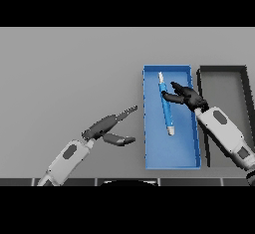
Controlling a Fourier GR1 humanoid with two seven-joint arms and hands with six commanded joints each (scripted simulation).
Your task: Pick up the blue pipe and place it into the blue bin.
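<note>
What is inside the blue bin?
The blue pipe lies inside the blue bin, with the right hand over its upper part. The spot under the hand is hidden. The left hand is outside.

The blue pipe (166, 107), slim with pale ends, lies inside the blue bin (171, 161), right of the frame's centre. It runs lengthwise, slightly slanted, in the bin's upper half. The bin is a shallow rectangular tray.
</note>
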